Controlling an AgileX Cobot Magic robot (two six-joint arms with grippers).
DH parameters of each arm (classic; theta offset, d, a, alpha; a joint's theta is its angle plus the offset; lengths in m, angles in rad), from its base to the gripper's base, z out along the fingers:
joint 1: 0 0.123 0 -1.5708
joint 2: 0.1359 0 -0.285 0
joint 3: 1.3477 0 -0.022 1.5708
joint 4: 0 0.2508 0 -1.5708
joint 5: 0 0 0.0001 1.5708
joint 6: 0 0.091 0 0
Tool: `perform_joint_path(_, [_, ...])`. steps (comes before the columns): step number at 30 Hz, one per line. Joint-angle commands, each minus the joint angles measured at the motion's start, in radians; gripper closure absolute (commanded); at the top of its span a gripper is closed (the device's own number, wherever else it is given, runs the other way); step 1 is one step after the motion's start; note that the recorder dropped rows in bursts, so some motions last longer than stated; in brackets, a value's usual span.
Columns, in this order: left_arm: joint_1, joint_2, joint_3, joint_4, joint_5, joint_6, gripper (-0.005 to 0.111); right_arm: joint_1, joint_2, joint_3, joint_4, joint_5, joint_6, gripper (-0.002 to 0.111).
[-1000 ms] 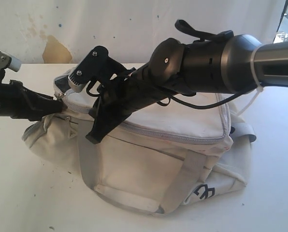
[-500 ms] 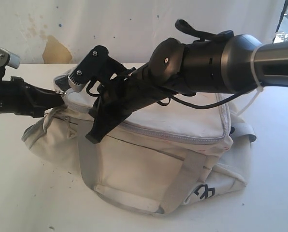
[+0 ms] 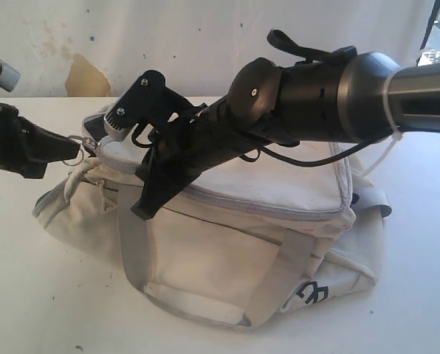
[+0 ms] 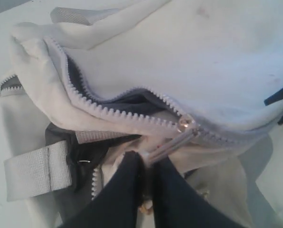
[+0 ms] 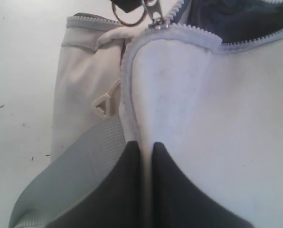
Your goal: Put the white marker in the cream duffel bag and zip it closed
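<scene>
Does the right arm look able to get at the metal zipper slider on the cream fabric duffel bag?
Probably not: the left gripper is shut on its pull, and the right gripper seems clamped on the cream duffel bag.

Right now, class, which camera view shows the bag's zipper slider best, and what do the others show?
The left wrist view: the zipper slider sits mid-frame, sharp, with open teeth on one side. The right wrist view catches it at the frame edge; the exterior view shows it small, near the left gripper.

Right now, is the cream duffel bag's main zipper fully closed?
No: zipper teeth on the cream duffel bag gape apart beside the slider, showing dark lining.
</scene>
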Motion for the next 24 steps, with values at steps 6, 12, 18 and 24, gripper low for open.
perform_joint_path(6, [0.0,-0.074,-0.043,0.002,0.031,-0.2,0.107,0.0,-0.01,0.001,0.088,0.001,0.006,0.082])
perform_joint_path(12, [0.0,-0.074,-0.043,-0.001,0.096,-0.2,0.107,0.049,-0.012,0.001,0.119,-0.106,0.006,0.041])
perform_joint_path(18, [0.0,-0.074,-0.043,0.008,0.096,-0.194,0.107,0.131,-0.006,0.001,0.119,-0.361,0.006,0.046])
perform_joint_path(24, [0.0,-0.074,-0.053,0.007,0.113,-0.192,0.107,0.14,0.023,0.001,0.119,-0.444,0.09,0.051])
